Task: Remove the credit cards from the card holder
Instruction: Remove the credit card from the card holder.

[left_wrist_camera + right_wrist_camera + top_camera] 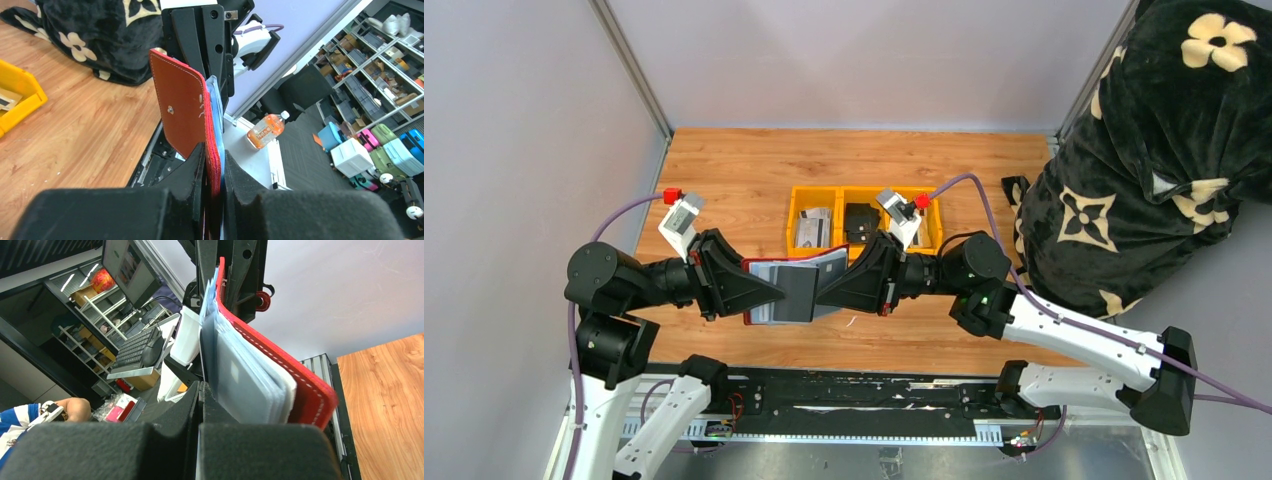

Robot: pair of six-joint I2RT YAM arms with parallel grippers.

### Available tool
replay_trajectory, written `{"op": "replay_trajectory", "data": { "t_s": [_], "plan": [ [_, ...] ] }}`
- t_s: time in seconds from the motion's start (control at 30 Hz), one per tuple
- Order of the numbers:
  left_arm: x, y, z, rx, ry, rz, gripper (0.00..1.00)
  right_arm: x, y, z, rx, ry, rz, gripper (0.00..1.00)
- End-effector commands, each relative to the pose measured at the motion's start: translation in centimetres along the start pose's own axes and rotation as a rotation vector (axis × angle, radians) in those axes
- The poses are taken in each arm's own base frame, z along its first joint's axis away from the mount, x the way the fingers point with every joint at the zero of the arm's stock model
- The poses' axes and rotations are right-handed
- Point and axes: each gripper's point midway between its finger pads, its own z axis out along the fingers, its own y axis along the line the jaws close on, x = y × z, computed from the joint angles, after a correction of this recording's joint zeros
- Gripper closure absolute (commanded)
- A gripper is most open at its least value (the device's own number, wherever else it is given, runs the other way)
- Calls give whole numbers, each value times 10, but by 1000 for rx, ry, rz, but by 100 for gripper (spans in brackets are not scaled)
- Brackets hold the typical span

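While the cards (250, 385) needed a steady holder (180, 105) to slide out of, the left gripper (214, 167) clenched its red edge, keeping it upright in the air over the table's (724, 170) near edge, and the facing right gripper (200, 395) apparently pinched one of the cards.

— Right gripper (200, 392)?
— Jaws pressed together, pinching the edge of the leftmost of the credit cards (245, 385).
— Card holder (307, 390)?
— Red, white-stitched, upright, touching the cards' right side; cards fan out of it. Wooden table (385, 400) at right.
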Motion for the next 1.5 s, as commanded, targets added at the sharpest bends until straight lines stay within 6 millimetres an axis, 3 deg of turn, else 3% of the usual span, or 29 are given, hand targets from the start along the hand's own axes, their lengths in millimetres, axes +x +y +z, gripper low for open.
{"op": "replay_trajectory", "data": {
  "t_s": [0.0, 0.13, 0.27, 0.3, 0.47, 0.57, 0.6, 0.67, 0.83, 1.03, 1.27, 1.4, 1.47],
  "plan": [
    [-4, -8, -1, 20, -10, 41, 83, -10, 12, -2, -48, -30, -36, 100],
    [-4, -5, -1, 4, -16, 48, 83, -9, 11, 4, -63, -15, -20, 99],
    [-6, -2, -1, -13, -26, 54, 87, -9, 7, 10, -62, -5, -10, 72],
    [-6, -2, -1, -13, -26, 54, 88, -10, 7, 11, -60, -6, -9, 70],
    [-4, -3, -2, -16, -22, 61, 88, -11, 7, 12, -61, -12, -11, 71],
    [-4, -2, -2, -19, -23, 61, 88, -14, 9, 12, -67, -19, -12, 84],
    [-5, -3, -2, -18, -24, 61, 88, -13, 9, 12, -65, -14, -10, 81],
    [-6, -4, -2, -15, -23, 63, 88, -12, 9, 9, -42, 0, -19, 57],
    [-8, -7, -2, -12, -27, 67, 89, -14, 4, -4, 52, 0, -76, 43],
    [-10, -10, -2, -5, -32, 62, 89, -11, 1, -5, 70, 16, -80, 42],
    [-11, -7, -1, -8, -34, 59, 89, -18, 8, 9, 2, 16, -62, 44],
    [-9, -5, -1, -11, -31, 54, 89, -25, 17, 16, -46, 2, -57, 50],
    [-9, -5, -1, -12, -31, 58, 89, -27, 20, 18, -68, -1, -54, 59]
  ]
}}
